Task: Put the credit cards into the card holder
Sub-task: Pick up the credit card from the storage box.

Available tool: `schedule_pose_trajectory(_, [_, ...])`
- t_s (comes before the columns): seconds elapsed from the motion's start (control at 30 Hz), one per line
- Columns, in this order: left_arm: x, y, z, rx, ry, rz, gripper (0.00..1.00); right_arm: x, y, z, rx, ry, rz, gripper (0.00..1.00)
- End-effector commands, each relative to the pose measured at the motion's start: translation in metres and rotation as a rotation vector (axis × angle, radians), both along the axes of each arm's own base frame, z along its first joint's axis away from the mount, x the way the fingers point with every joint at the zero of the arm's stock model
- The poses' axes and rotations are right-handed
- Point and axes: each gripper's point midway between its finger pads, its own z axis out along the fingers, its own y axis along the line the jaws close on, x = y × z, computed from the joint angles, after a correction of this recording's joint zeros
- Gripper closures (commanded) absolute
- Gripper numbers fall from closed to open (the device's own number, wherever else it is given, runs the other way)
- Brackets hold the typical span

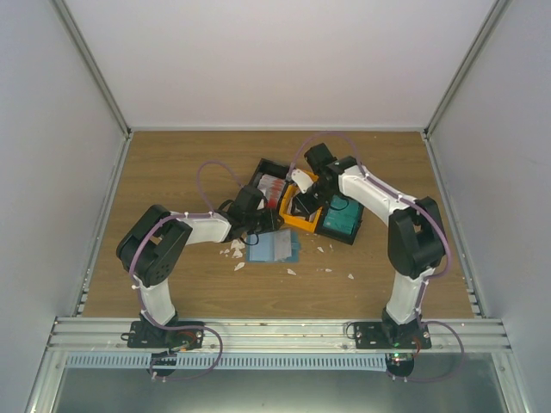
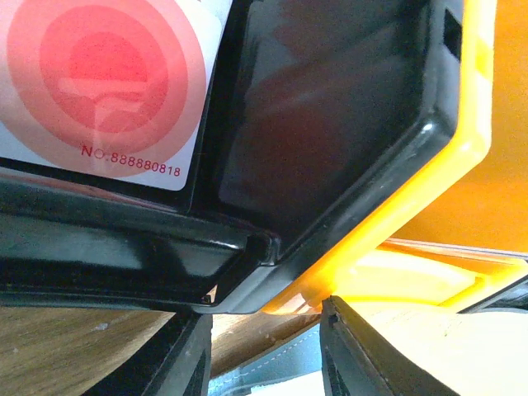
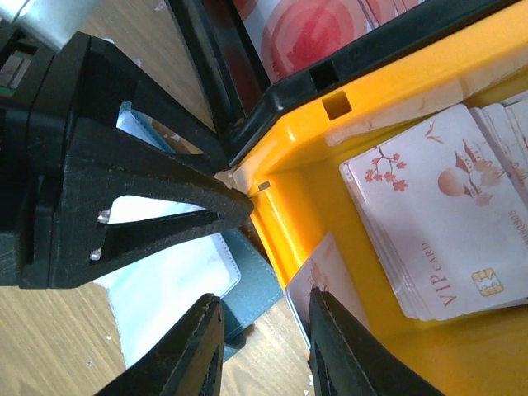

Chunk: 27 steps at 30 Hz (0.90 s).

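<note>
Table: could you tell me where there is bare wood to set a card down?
Mostly free: the table's far strip behind the black bin, and the near strip between card holder and arm bases. Crowded: centre, around the orange bin.

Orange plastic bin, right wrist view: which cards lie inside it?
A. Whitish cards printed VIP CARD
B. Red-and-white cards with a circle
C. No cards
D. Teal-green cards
A: a stack of whitish plastic cards printed VIP CARD lies inside the orange plastic bin; the red-circle cards are in the black plastic bin beside it.
</note>
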Motion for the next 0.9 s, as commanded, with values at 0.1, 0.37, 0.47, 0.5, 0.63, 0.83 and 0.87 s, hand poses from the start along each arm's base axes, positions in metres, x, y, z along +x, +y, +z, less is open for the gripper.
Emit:
schedule_pose_trajectory(0.1, [0.021,-0.006,0.031,-0.04,-0.112,0.019,0.62,-0.008,-0.001,0.006,0.014,0.017,-0.042,0.65])
schedule_pose_trajectory(0.37, [0.021,-0.006,0.032,-0.039,-0.113,0.019,0.62,0.001,0.015,0.042,0.181,-0.024,-0.054,0.63])
schedule_pose_trajectory(0.47, [0.021,-0.005,0.031,-0.037,-0.113,0.018,0.62,0.007,0.013,0.047,0.201,-0.035,-0.075,0.61])
schedule_pose_trajectory(0.5, [0.021,-0.005,0.031,-0.037,-0.113,0.019,0.62,0.009,0.012,0.046,0.196,-0.042,-0.084,0.6])
schedule_pose_trajectory(0.63, [0.021,-0.005,0.031,-0.037,-0.114,0.018,0.62,0.016,-0.001,0.028,0.106,-0.089,-0.084,0.57])
schedule_pose_trajectory(0.83, [0.021,-0.006,0.03,-0.038,-0.11,0.015,0.62,-0.002,-0.005,-0.011,-0.012,-0.095,0.013,0.49])
schedule_pose_trajectory(0.87, [0.021,-0.007,0.031,-0.039,-0.112,0.015,0.62,-0.003,-0.006,-0.016,-0.027,-0.092,0.021,0.49])
